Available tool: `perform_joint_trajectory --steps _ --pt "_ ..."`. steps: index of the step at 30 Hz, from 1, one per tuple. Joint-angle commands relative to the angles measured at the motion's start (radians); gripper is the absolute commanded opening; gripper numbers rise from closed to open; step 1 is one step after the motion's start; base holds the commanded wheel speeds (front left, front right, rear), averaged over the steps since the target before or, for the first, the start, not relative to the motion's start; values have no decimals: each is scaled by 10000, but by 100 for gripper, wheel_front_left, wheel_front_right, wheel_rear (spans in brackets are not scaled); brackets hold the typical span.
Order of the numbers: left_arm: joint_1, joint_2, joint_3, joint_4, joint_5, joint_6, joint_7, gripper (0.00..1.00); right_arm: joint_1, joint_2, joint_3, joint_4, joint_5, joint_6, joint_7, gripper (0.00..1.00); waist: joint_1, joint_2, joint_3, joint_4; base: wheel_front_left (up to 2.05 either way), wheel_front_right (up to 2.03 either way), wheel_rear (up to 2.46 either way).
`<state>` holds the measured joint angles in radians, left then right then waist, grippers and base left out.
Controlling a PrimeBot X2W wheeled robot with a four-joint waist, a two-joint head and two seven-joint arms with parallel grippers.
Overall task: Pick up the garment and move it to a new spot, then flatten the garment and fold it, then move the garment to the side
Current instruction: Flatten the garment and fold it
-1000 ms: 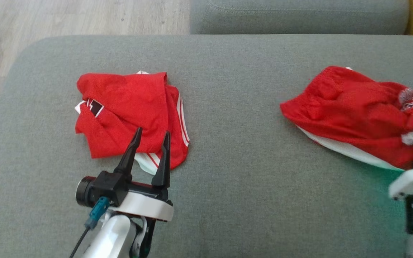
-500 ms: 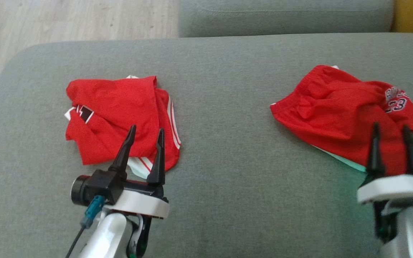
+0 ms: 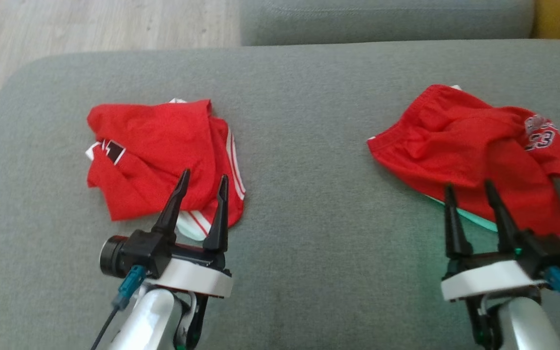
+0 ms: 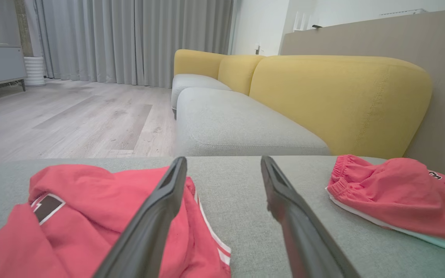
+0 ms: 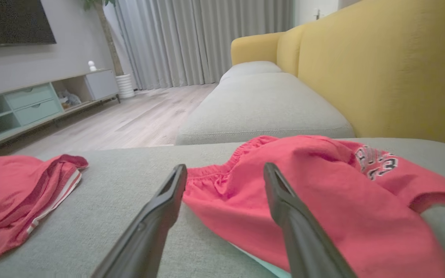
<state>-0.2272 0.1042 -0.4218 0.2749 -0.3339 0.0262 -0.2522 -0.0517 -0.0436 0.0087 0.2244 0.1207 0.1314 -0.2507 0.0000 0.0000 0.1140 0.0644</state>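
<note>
On the grey seat cushion [image 3: 309,146] in front of the robot, two red garments lie well apart, one towards each end.

Item 1: the striped garment [image 3: 153,150] [image 4: 91,200] lies on the robot's left. It is bunched into a rough, compact heap. White stripes show along its right and lower edges, and a small dark and white patch shows on its left side.

Item 2: the numbered garment [image 3: 464,141] [image 5: 323,185] lies on the robot's right. It is crumpled, with a gathered waistband facing the centre of the cushion. A printed number sits near its far right, and a pale lining shows under its near edge.

Item 3: the left pincer [image 3: 204,175] [image 4: 223,160] is released, its fingers spread and nothing between them. Its tips point over the near edge of the striped garment. Contact with the cloth cannot be confirmed.

Item 4: the right pincer [image 3: 469,185] [image 5: 225,166] is likewise released and holds nothing. Its fingers stand apart at the near edge of the numbered garment. The wrist view shows the cloth lying beyond and between the fingers, ungripped.

Surroundings: a second grey seat [image 3: 382,19] adjoins the far edge of the cushion, backed by a yellow sofa back [image 4: 342,100]. A pale wooden floor [image 3: 90,24] lies beyond on the left.
</note>
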Motion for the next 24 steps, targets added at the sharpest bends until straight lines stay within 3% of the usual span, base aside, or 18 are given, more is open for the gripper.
perform_joint_trajectory --steps 1,8,16,24 --pt "-399 14 311 -269 51 -14 -95 100 -572 -66 433 -201 -237 -7 -89 100 0 0 176 203 0 0 0" --pt "-571 -51 271 -210 69 -61 -95 100 -1617 -66 879 930 -1105 -7 735 100 0 0 544 783 0 0 0" --pt "-708 -104 312 -180 97 -116 -95 100 -2666 -66 294 2532 -2081 -7 1261 100 0 0 837 1205 0 0 0" --pt "-793 -154 317 -190 194 -160 -95 100 -3785 -66 -164 4338 -2357 -7 980 100 0 0 1082 1317 0 0 0"
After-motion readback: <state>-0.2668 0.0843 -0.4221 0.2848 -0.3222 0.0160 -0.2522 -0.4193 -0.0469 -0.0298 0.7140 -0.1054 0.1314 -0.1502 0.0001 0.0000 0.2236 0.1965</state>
